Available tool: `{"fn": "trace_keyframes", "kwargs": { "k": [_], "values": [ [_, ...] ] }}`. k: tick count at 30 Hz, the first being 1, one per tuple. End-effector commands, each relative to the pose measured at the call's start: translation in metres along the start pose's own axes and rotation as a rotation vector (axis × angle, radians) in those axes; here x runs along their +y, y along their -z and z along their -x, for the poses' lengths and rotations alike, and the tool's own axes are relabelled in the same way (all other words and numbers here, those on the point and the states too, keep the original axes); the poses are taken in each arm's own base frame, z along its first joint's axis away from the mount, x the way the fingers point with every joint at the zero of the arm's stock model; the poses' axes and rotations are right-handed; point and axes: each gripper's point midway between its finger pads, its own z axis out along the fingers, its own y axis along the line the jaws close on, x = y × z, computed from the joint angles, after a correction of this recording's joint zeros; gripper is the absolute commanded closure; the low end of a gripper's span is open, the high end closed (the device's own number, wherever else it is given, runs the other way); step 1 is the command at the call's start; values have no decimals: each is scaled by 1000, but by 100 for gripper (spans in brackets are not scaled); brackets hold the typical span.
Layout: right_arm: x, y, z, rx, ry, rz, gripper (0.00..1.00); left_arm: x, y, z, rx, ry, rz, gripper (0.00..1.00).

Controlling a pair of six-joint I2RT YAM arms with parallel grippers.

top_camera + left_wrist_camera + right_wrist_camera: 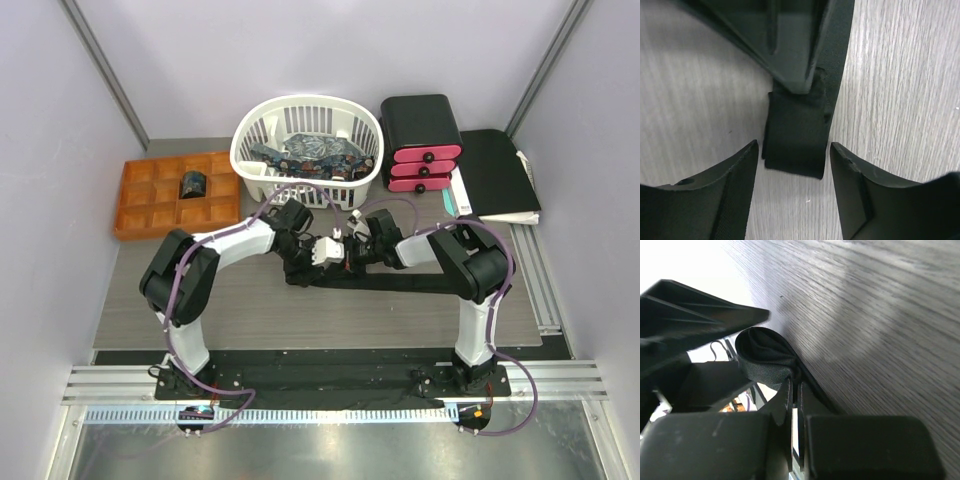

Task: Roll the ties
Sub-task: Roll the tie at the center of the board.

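Recording a black tie (395, 286) laid flat on the table (130, 300), running left to right just ahead of both arms, its left end folded back on itself into the start of a coil. Finding the left gripper (792, 146) released: jaws apart, one finger (735, 185) on each side of the folded end, just beside its edges; contact with the fabric not determinable. Finding the right gripper (795, 390) clenched, fingertips pressed together on the tie's fabric directly behind the fold, shown in the right wrist view as a rounded loop standing up from the table. Placing both grippers tip to tip over the tie's left end, near the middle of the table, per the top view. Noting a rolled tie (192, 185), a small dark coil, seated in a middle-row compartment of the orange tray (140, 205) at far left. Noting patterned ties (310, 152), dark blue with mixed colours, heaped loose inside the white basket (243, 150) at far centre. Logging a black box (420, 120) with pink drawers just right of the basket, and a black folder (495, 165) further right, lying on white papers (500, 215).
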Motion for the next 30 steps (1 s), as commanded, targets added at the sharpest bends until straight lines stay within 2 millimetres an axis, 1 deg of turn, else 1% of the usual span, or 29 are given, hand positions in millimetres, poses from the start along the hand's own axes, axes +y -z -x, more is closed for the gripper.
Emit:
{"fn": "trace_keyframes", "kwargs": {
  "k": [1, 3, 4, 6, 9, 11, 12, 13, 15, 16, 18, 19, 23, 27, 29, 30],
  "values": [
    [-2, 7, 5, -38, 27, -64, 99, 8, -4, 9, 14, -31, 32, 41],
    [2, 9, 4, -36, 31, -62, 99, 8, -6, 13, 10, -37, 48, 38],
    [2, 8, 3, -31, 33, -61, 99, 7, -7, 16, 4, -43, 51, 35],
    [-2, 6, 1, -25, 37, -70, 98, 7, -8, 20, -3, -43, 63, 34],
    [-7, 3, 1, -20, 33, -77, 99, 8, -14, 26, 4, -57, 82, 37],
    [-6, 2, 4, -26, 32, -72, 99, 8, -18, 27, 29, -74, 98, 40],
    [-3, 2, 7, -33, 41, -66, 99, 8, -21, 24, 48, -77, 102, 42],
    [-1, 2, 9, -34, 43, -61, 99, 7, -23, 22, 64, -78, 105, 47],
    [6, 2, 13, -41, 56, -52, 99, 11, -23, 11, 109, -68, 134, 52],
    [13, 4, 18, -50, 66, -42, 99, 11, -24, 5, 129, -65, 140, 57],
    [18, 6, 19, -46, 62, -38, 99, 13, -23, -5, 164, -53, 166, 61],
    [23, 8, 22, -51, 61, -32, 99, 14, -22, -6, 170, -48, 177, 63],
    [30, 14, 17, -45, 39, -30, 99, 14, -23, -14, 201, -11, 194, 67],
    [21, 15, 8, -34, -8, -50, 99, 10, -24, -16, 201, -10, 183, 67],
    [17, 14, 9, -41, 4, -62, 99, 9, -24, -16, 199, -16, 176, 67],
    [11, 11, 9, -41, 4, -77, 99, 10, -24, -17, 200, -17, 176, 66]
  ]
}}
